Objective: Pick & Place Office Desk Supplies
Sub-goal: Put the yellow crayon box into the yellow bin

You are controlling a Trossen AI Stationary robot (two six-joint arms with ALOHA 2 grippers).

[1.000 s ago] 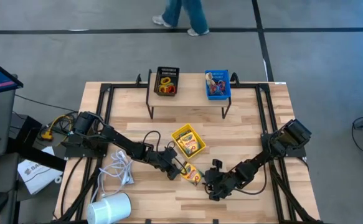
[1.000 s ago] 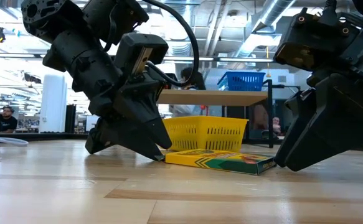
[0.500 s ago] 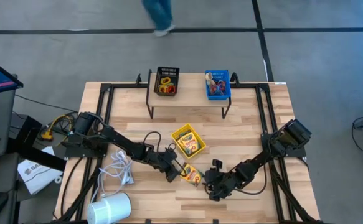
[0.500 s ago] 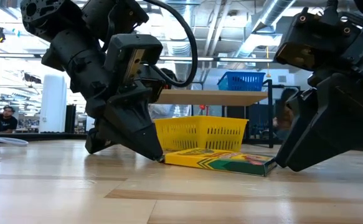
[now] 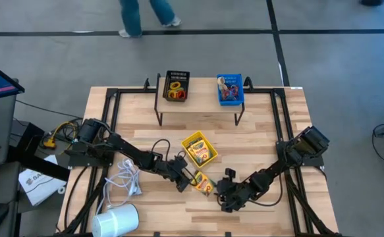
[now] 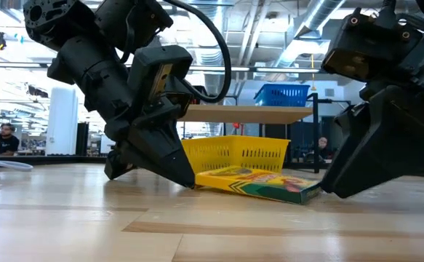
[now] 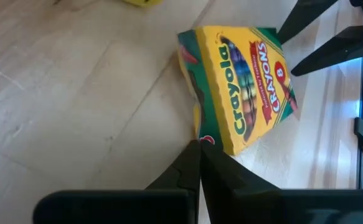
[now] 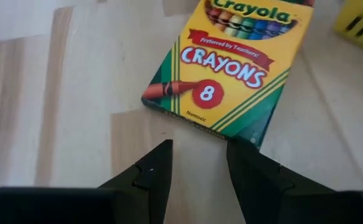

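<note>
The wooden table (image 5: 257, 131) carries a small raised shelf (image 5: 201, 101) at its far side, and on that shelf stand two bins side by side but apart. The black bin (image 5: 176, 86) holds yellow and red rubber-band rings; the blue bin (image 5: 230, 89) holds a mix of small coloured pieces too small to tell apart. Near the table's middle sits the yellow bin (image 5: 199, 149), with one crayon box lying inside it.

Just in front of the yellow bin, a second crayon box (image 5: 202, 184) lies on the wood between the two arms. In the low view its end nearer the left arm is tilted up off the table, while its other end rests on the surface.

The left gripper (image 5: 188, 179) is down at that raised end. Its fingers (image 7: 197, 165) are pressed together with no gap, and their tips meet the box's lower corner; whether the cardboard is pinched between them cannot be told.

The right gripper (image 8: 197, 158) hangs low at the box's other end, its fingers parted about halfway, holding nothing but with one fingertip touching the box's corner.
</note>
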